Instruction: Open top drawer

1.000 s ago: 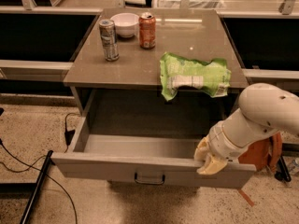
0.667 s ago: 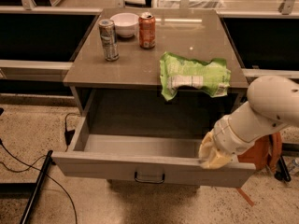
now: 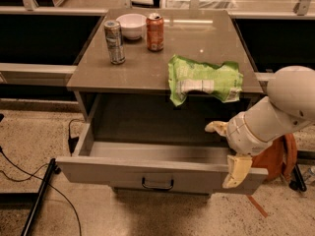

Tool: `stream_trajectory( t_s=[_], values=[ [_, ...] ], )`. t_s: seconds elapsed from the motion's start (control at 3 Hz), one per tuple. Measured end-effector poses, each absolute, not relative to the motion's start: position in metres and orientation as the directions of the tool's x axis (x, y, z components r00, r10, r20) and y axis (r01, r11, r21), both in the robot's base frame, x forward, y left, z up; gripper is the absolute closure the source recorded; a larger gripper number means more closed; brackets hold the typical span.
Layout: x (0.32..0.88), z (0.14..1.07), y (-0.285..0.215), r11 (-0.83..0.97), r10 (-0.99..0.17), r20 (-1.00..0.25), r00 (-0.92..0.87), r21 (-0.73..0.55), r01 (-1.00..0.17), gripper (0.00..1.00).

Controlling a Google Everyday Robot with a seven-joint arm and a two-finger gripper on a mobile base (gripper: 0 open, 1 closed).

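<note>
The top drawer (image 3: pixel 123 173) of the grey-beige cabinet stands pulled out toward the camera, its inside bare. Its flat front panel carries a small dark bar handle (image 3: pixel 157 183) at the middle. My gripper (image 3: pixel 226 150) is at the drawer's right front corner, on a white arm coming in from the right. Its two cream fingers are spread apart. One finger (image 3: pixel 216 127) points left over the drawer's inside, and the other (image 3: pixel 236 171) hangs down across the top edge of the front panel. It holds nothing.
On the cabinet top (image 3: pixel 147 68) stand a silver can (image 3: pixel 114 41), an orange can (image 3: pixel 155 32) and a white bowl (image 3: pixel 131 25); a green chip bag (image 3: pixel 204 81) lies at the front right. An orange bag (image 3: pixel 280 156) sits by the arm. Cables (image 3: pixel 29 181) run over the floor at left.
The gripper has lifted slightly from the drawer's right front corner and its fingers have spread apart. The drawer has slid in slightly but stays pulled out.
</note>
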State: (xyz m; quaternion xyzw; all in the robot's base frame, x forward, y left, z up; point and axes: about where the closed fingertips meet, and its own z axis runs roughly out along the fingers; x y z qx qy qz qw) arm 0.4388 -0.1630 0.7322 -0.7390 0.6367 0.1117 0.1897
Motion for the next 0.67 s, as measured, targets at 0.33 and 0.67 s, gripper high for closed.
stream_trajectory(
  t_s=[0.33,0.67],
  values=[
    [0.4388,0.7322,-0.1630,-0.117,-0.899,-0.407,0.164,-0.138,-0.983,0.00],
    [0.4388,0.7322,-0.1630,-0.117,-0.899,-0.407,0.164,-0.138,-0.983,0.00]
  ],
)
